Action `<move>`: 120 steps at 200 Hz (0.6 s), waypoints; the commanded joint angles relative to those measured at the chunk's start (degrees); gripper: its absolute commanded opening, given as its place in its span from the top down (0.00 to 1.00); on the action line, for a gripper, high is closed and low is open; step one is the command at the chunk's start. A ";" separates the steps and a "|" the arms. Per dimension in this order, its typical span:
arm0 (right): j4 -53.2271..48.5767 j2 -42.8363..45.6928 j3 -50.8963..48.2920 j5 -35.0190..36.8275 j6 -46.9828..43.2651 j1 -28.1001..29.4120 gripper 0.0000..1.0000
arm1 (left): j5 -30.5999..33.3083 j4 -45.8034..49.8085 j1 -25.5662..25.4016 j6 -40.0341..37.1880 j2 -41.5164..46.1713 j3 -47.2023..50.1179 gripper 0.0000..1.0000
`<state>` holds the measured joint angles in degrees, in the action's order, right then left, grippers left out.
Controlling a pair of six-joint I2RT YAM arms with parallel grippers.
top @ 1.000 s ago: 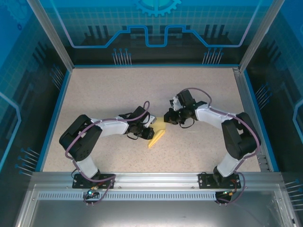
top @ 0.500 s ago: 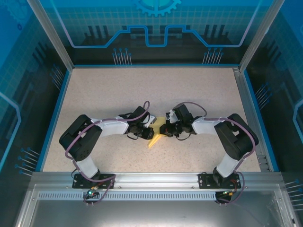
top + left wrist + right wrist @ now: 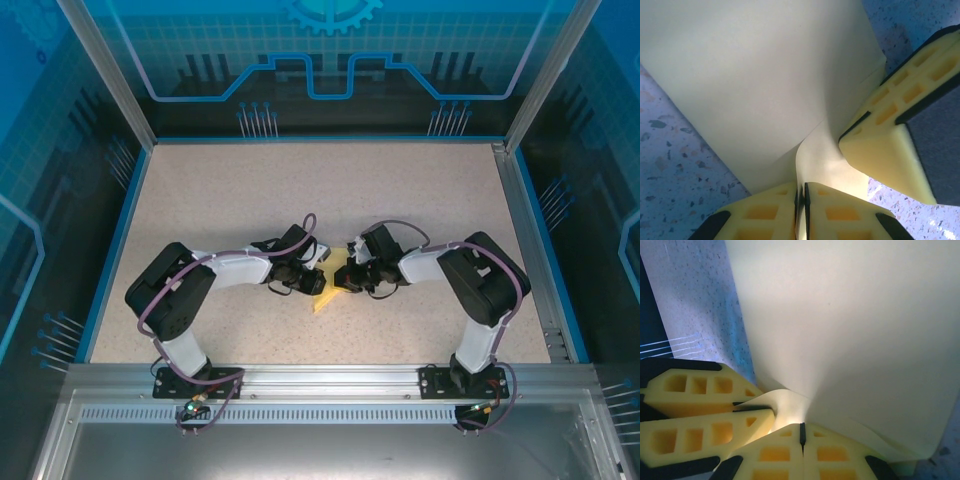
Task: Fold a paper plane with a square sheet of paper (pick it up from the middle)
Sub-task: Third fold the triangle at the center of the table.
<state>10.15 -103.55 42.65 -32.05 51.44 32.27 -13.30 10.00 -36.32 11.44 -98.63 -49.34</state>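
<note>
— What surrounds the table (image 3: 250, 200)?
— Its speckled beige top has a blue rim (image 3: 120, 240); glossy blue walls (image 3: 330, 60) rise between silver posts (image 3: 103, 70), with a metal rail (image 3: 330, 378) along the near edge.

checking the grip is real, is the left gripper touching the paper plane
Touching. The left wrist view shows the left gripper around a fold of the paper plane, paper running down between its pads.

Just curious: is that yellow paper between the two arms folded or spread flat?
Folded. The yellow paper is a narrow wedge from above; the left wrist view shows overlapping layers.
</note>
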 commanded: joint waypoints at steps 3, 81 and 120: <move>0.22 -1.74 -1.20 0.40 -0.56 0.77 0.97 | 2.07 1.14 0.45 -0.65 -0.32 1.40 0.85; -2.88 5.73 -1.25 1.82 -1.41 -0.86 0.95 | 1.80 1.25 0.48 -1.11 -1.03 1.09 0.84; -3.03 3.10 -0.04 1.24 -2.05 -2.50 0.95 | 1.49 1.34 0.45 -1.49 -1.43 0.68 0.85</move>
<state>8.73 -98.98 42.00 -31.03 50.59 30.81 -13.15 10.00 -36.32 11.42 -98.65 -49.34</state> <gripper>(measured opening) 0.056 0.153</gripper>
